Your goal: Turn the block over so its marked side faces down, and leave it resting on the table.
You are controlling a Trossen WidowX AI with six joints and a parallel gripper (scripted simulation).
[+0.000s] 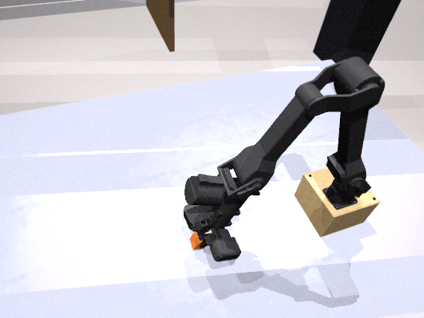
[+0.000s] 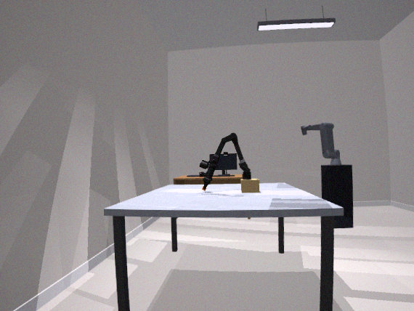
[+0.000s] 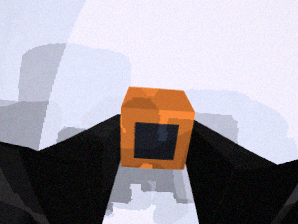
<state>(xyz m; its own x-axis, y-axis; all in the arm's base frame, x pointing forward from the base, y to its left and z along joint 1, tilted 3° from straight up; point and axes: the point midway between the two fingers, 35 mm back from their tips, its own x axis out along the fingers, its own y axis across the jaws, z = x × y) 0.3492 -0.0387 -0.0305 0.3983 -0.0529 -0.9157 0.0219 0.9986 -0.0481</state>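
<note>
The orange block (image 1: 196,241) (image 2: 204,189) (image 3: 157,100) is held between the two black fingers of my gripper (image 1: 202,239) (image 3: 154,125). The gripper is shut on it, one finger on each side. The wrist view shows its marked side, a dark square (image 3: 155,141), facing back toward the wrist camera. In the top view the fingers partly hide the block. The gripper leans, with the block at its low outer end. The block appears slightly above the table (image 1: 93,241) (image 2: 181,205); the exact gap is hard to tell.
The arm's base stands on a wooden box (image 1: 323,215) (image 2: 250,185) to the right of the block. Shadows of the arm fall across the table. A desk with a monitor (image 2: 229,162) and another arm on a black pedestal (image 2: 337,192) stand beyond the table.
</note>
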